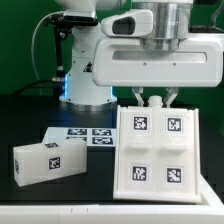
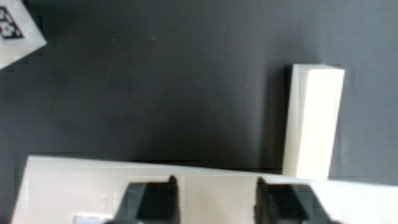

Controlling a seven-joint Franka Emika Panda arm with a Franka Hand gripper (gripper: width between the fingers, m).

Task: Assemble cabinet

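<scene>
On the black counter [image 1: 90,185], a small tagged block [image 1: 43,160] lies nearest, at the exterior view's left. Right of it the cabinet [image 1: 157,150] is tilted steeply, four tags up. The marker board [image 1: 88,135] sits behind, between them. At the cabinet's far edge the gripper [image 1: 153,99] stands nearly closed around the knob

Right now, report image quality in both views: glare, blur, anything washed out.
Exterior view: the arm glares almost featureless white; the cabinet is evenly lit, tags crisp. Wrist view: soft overall, the end effector dark and blurred at close range, white surfaces washed out against the black table.
</scene>
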